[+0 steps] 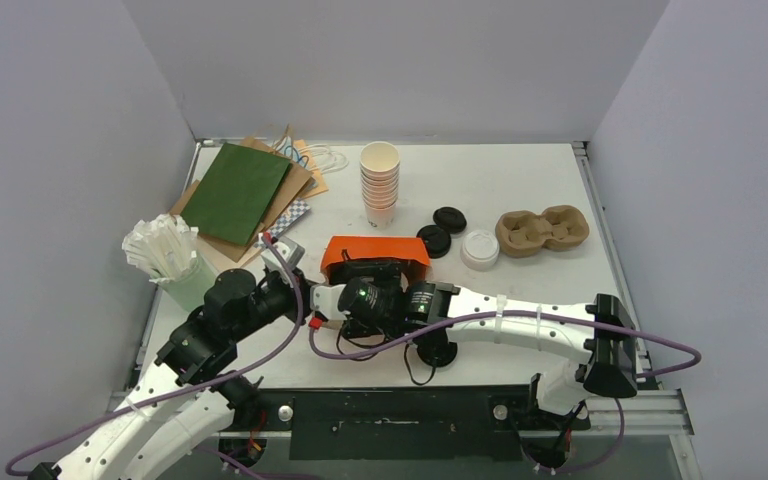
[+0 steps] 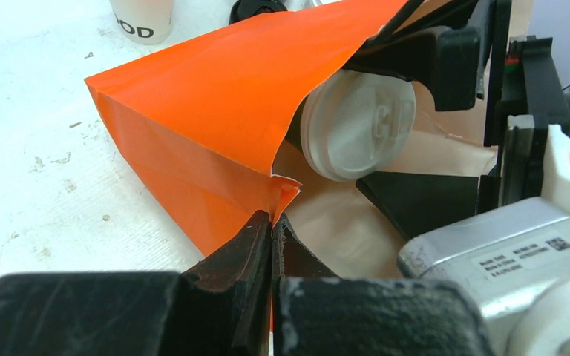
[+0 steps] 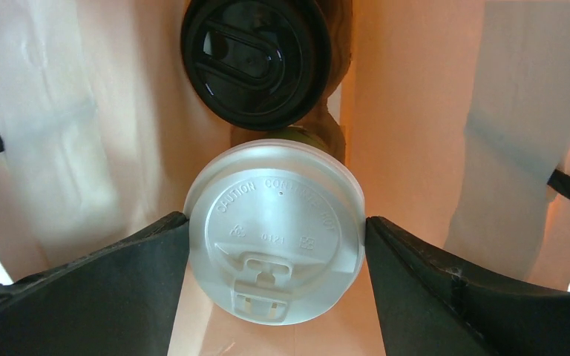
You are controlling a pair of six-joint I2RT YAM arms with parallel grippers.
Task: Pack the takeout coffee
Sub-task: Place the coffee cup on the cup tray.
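The left arm reaches low along the table, and the left gripper [image 2: 272,222] is pinched shut on the mouth edge of the orange bag [image 2: 193,104], which lies on its side. The right arm stretches in from the right, wrist turned into the bag's mouth. The right gripper [image 3: 276,248] clasps the white-lidded cup [image 3: 274,222] by its sides, inside the bag. A black-lidded cup [image 3: 256,59] lies deeper in the bag, just behind it.

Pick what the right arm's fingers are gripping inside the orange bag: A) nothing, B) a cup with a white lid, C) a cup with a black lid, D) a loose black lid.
B: the right fingers press both sides of the white-lidded cup inside the orange bag, with the black-lidded cup farther in.
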